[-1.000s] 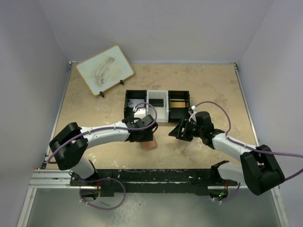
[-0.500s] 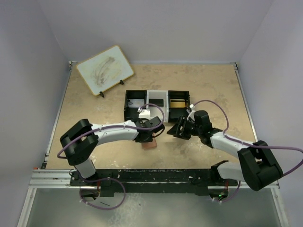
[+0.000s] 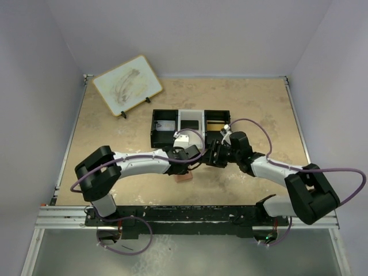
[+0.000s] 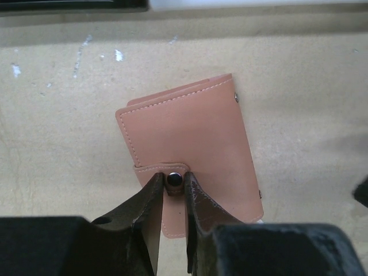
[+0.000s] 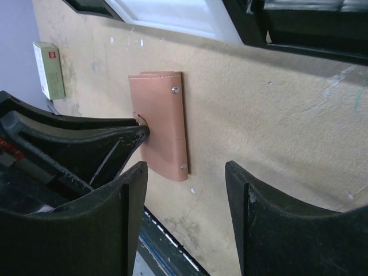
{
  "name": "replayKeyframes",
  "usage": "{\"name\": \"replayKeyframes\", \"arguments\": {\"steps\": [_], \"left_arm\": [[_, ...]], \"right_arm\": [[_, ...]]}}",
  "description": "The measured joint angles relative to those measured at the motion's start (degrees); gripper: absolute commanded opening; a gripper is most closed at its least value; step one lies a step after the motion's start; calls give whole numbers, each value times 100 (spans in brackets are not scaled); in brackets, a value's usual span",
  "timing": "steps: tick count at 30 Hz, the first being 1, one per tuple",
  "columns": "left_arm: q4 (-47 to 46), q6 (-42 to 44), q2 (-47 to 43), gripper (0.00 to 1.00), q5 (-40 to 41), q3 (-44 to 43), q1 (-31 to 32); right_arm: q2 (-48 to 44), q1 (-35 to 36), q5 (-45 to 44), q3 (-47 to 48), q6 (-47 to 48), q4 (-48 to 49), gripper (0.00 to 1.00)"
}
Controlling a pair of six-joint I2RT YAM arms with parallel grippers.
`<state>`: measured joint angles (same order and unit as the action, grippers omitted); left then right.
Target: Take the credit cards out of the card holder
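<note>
Currently the card holder (image 4: 190,144) is seen folded shut, lying flat on the surface (image 3: 259,109) just on the near side of the three-compartment tray (image 3: 154,135), with its strap wrapped over the front. The snap end of that strap is pinched between the fingers of the left tool (image 4: 172,183), which is clamped onto it. The right tool (image 5: 185,172) is held with its fingers spread wide, close to the card holder but apart from it, likewise on the near side of the tray.

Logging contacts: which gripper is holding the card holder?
The left gripper, closed on the card holder's snap tab; the right gripper is open, gripping nothing.
</note>
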<state>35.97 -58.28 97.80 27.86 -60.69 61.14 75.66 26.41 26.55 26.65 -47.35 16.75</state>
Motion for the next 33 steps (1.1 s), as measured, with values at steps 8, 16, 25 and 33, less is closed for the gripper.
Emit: {"name": "replayKeyframes", "arguments": {"steps": [8, 16, 25, 33], "left_arm": [[-1222, 199, -566, 6, -739, 713, 83], [-2249, 173, -1045, 4, -1331, 1475, 92], [-2817, 11, -1276, 4, -1545, 1845, 92], [-3440, -363, -1810, 3, -1574, 2603, 92]], "right_arm": [[203, 216, 22, 2, -4, 48, 62], [378, 529, -273, 264, 173, -448, 64], [710, 1008, -542, 398, 544, -479, 59], [529, 1298, -1309, 238, 236, -452, 49]]}}
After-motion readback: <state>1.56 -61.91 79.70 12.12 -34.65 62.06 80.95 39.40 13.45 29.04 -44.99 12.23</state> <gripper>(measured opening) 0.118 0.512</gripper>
